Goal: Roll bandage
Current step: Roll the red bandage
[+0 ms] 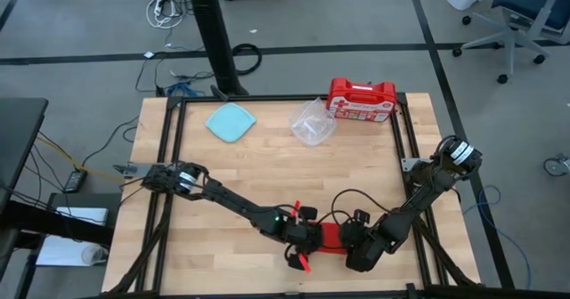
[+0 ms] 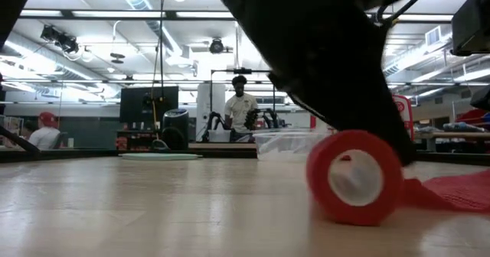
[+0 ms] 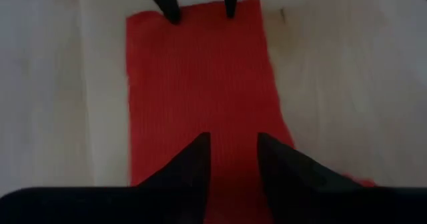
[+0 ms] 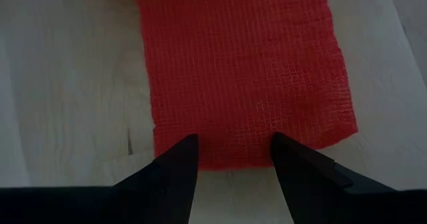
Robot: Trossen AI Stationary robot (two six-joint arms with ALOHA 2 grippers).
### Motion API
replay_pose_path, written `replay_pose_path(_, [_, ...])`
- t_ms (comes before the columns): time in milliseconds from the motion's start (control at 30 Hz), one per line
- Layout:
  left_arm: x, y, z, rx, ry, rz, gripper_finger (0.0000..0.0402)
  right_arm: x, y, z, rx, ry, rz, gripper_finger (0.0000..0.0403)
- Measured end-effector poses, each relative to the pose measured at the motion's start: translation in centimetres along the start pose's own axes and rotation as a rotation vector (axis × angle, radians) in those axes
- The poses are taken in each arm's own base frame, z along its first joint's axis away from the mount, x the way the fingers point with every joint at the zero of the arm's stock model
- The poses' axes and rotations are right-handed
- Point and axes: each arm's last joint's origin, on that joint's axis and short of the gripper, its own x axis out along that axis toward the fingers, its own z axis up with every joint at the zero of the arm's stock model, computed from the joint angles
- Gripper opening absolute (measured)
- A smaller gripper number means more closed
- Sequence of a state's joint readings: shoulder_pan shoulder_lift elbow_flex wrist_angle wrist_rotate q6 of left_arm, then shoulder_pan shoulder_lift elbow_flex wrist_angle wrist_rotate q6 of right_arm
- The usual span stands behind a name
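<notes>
Both grippers, left (image 1: pixel 307 237) and right (image 1: pixel 354 238), jaws narrowly parted (gripping nothing), tips on the bandage (image 1: pixel 330 236).

one red bandage (image 1: pixel 330 237), two pincers, left pincer (image 1: pixel 309 238) and right pincer (image 1: pixel 354 238), one first-aid case (image 1: pixel 361 100), one teal lid (image 1: pixel 231 122), one clear bag (image 1: pixel 313 122), two people in the background

A soft, matt woven cloth with an open ribbed mesh is being shown by the bandage (image 4: pixel 243 71); pale, smooth, faintly sheened wood is being shown by the table (image 1: pixel 267 165).
</notes>
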State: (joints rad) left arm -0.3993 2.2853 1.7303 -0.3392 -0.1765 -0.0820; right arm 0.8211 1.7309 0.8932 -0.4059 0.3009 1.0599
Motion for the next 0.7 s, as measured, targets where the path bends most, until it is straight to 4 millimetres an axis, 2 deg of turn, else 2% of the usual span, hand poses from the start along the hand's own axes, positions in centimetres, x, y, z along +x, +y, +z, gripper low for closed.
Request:
replay_pose_path(133, [1.2,0.2,-0.1,-0.013,-0.032,-0.025,0.0127,0.0,0.0,0.0,0.007,0.004,-0.001,0.0191])
replay_pose_path(300, [0.9,0.4,0.8,0.027,-0.044,-0.031,0.0127,0.0,-0.1,0.0,0.016,0.0,-0.003,0.0191])
replay_pose_path(467, [-0.2,0.3,2.4,0.074,-0.044,-0.045,0.0127,-0.1,-0.1,-0.1,0.017,-0.004,-0.006,0.0191])
replay_pose_path(700, [-2.6,0.4,3.6,0.106,0.099,-0.051,0.0127,-0.2,-0.1,-0.1,0.014,-0.012,-0.014,0.0191])
